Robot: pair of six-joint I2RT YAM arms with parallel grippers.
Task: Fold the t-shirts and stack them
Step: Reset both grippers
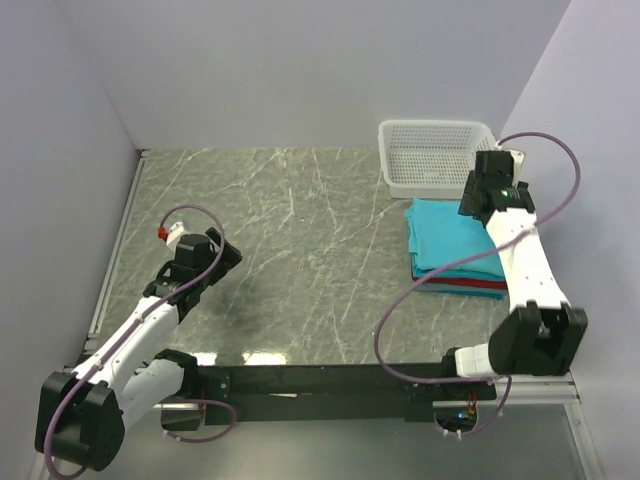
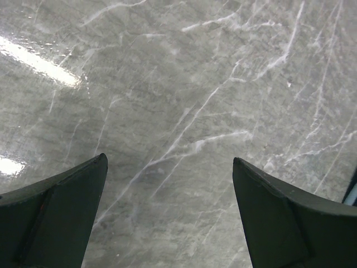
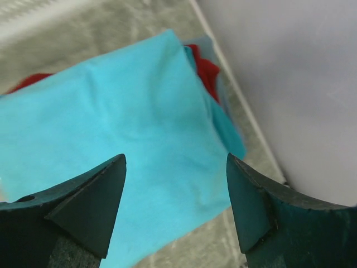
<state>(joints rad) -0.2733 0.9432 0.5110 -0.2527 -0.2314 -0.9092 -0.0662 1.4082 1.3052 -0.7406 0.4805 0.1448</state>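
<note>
A stack of folded t-shirts (image 1: 452,248) lies at the right of the table, a teal one on top, a red one and a darker one showing at its near edge. In the right wrist view the teal top shirt (image 3: 122,151) fills the middle, with the red shirt (image 3: 205,68) peeking out beyond it. My right gripper (image 1: 484,190) hovers over the stack's far right corner, open and empty (image 3: 175,162). My left gripper (image 1: 212,250) is open and empty over bare marble at the left (image 2: 167,162).
A white mesh basket (image 1: 436,152) stands at the back right, just behind the stack. The right wall (image 3: 290,84) runs close beside the stack. A metal rail (image 1: 118,235) edges the table's left side.
</note>
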